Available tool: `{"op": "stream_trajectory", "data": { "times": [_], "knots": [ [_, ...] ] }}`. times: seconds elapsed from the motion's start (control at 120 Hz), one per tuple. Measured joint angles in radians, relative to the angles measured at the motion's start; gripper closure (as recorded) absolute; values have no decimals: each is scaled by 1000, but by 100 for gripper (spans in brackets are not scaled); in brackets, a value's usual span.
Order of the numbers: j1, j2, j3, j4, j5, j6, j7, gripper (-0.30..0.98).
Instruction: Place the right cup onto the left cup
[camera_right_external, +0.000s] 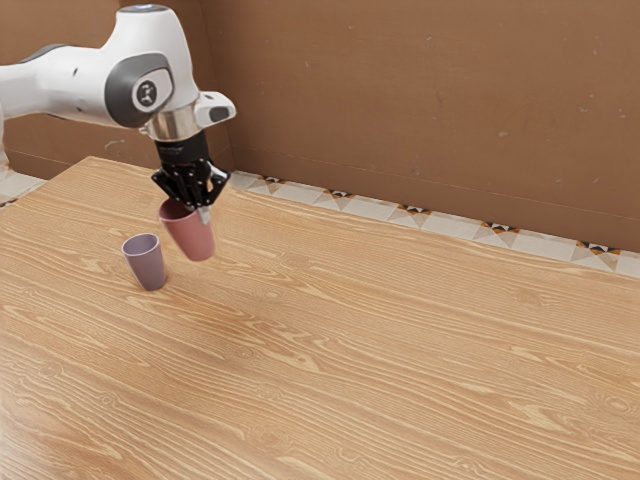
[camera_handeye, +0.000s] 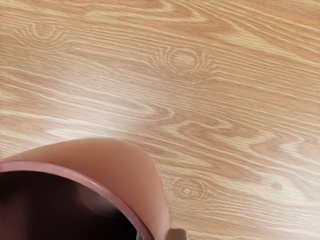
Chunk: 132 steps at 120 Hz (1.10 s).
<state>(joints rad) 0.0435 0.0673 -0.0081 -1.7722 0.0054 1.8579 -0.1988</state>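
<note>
The gripper (camera_right_external: 204, 214) is clamping on the wall of the pink cup (camera_right_external: 193, 235), pinching it at the rim. In the wrist view, one fingertip (camera_handeye: 178, 234) is showing just outside the cup, and the other is sitting at the inner side of the rim. The pink cup is hanging mouth up but tilted, its base leaning toward the exterior view's right. Whether its base is clearing the desk (camera_right_external: 350, 350), I cannot tell for sure.

The purple cup (camera_right_external: 147, 265) is standing upright on the desk, mouth up, near the pink cup on the exterior view's left. The two cups are staying apart in that view, with wood showing between them. The white arm (camera_right_external: 110, 85) is reaching in from the upper left of the exterior view, and a brown wall (camera_right_external: 400, 90) is rising behind the desk.
</note>
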Motion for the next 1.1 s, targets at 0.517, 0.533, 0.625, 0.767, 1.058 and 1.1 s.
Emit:
{"op": "stream_trajectory", "data": {
  "times": [0.517, 0.533, 0.625, 0.767, 1.058, 1.1],
  "knots": [
    [130, 116, 33, 105, 26, -7, 59, 78],
    [131, 123, 36, 113, 27, -7, 61, 78],
    [137, 151, 46, 153, 30, -8, 70, 79],
    [161, 184, 70, 184, 27, -6, 86, 79],
    [210, 203, 85, 196, 24, -1, 110, 79],
    [217, 204, 85, 196, 24, -1, 114, 79]
  ]
}}
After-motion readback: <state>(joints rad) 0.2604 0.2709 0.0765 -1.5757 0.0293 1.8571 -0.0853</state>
